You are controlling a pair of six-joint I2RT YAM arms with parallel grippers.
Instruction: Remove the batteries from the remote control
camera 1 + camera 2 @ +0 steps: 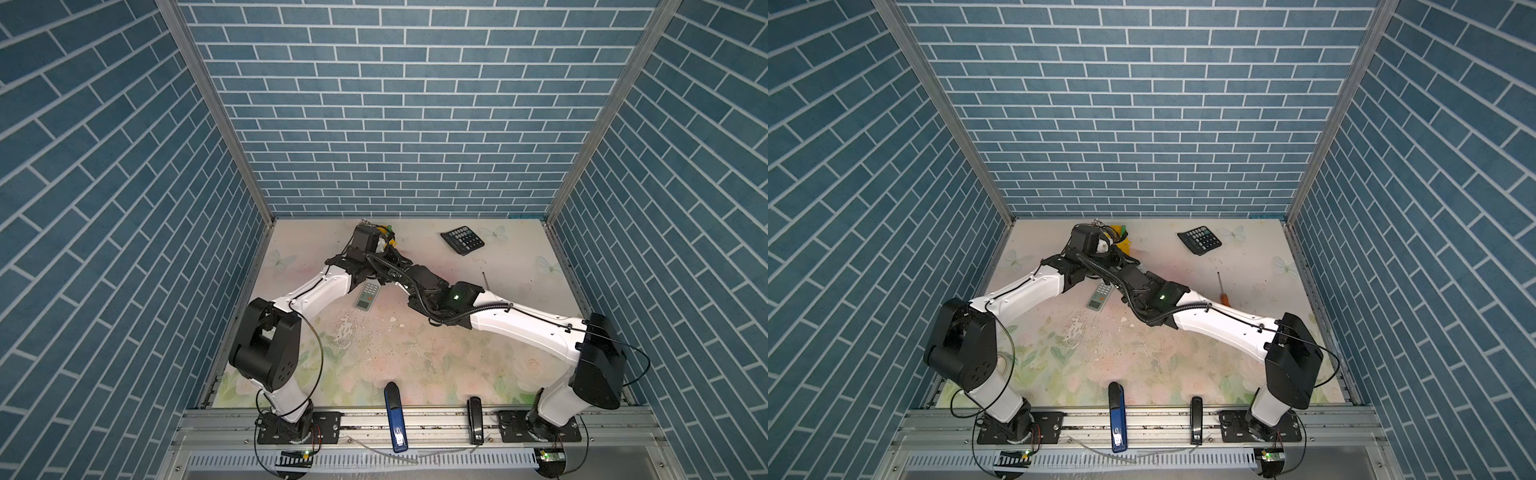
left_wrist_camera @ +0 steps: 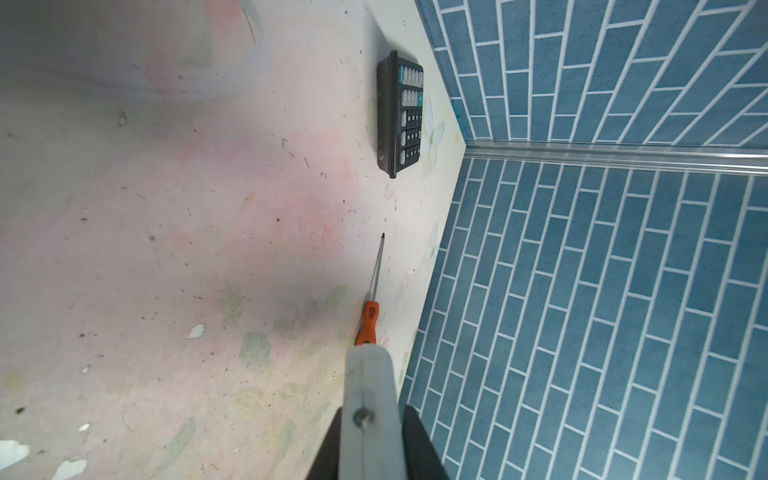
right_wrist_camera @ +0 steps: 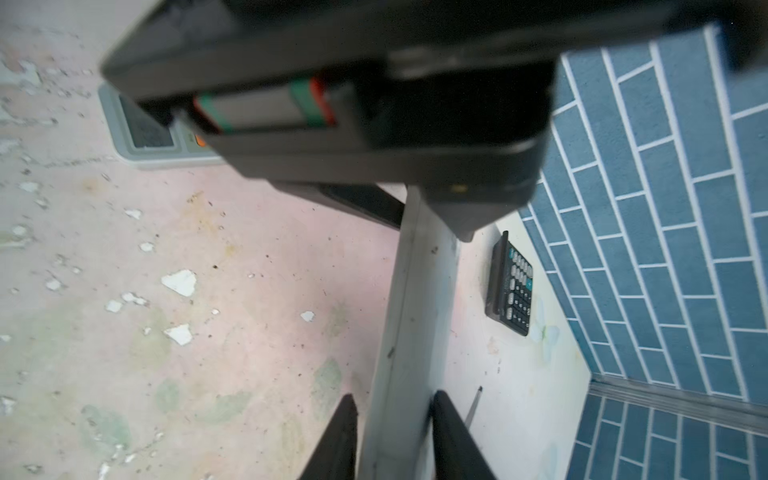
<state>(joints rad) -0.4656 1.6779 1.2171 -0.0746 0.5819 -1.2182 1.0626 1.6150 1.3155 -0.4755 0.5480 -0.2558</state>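
Turning the remote control over is the step you are facing: it is lying buttons-up on the table where both arms are meeting, and the batteries are not showing in any view — probably shut in its underside. You are wanting a low, square grip on its long edges so it is not skidding. Your left gripper is sitting clenched, nothing visible in it; your right gripper is sitting behind the left arm — its jaws are partly open.
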